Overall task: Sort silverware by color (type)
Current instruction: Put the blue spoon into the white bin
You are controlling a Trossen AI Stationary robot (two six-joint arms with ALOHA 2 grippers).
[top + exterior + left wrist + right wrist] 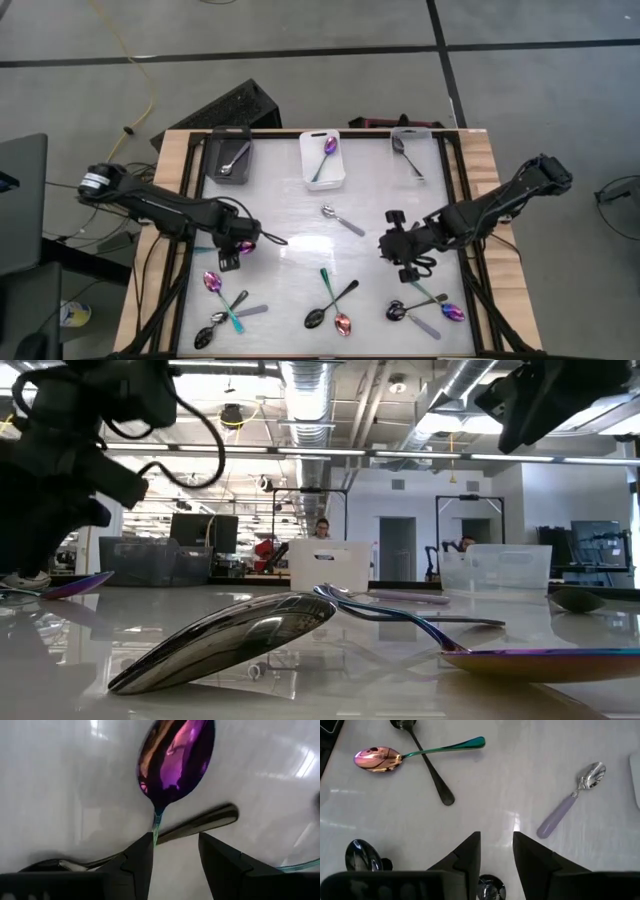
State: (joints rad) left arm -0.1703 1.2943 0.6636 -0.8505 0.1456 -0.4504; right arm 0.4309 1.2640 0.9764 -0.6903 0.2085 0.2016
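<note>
We see open bench (290,225) mid-surface, while spoons crowd its near edge. The iridescent spoon (212,283) lies near the front-left corner, bowl away from that edge, handle crossing a black spoon (224,318). The left gripper (238,252) reaches low above it, jaws parted. The right gripper (402,262) hovers opposite, jaws apart, empty.

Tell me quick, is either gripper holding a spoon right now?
Left gripper: open, empty, just above the iridescent spoon.
Right gripper: open, empty, over a spoon.
</note>
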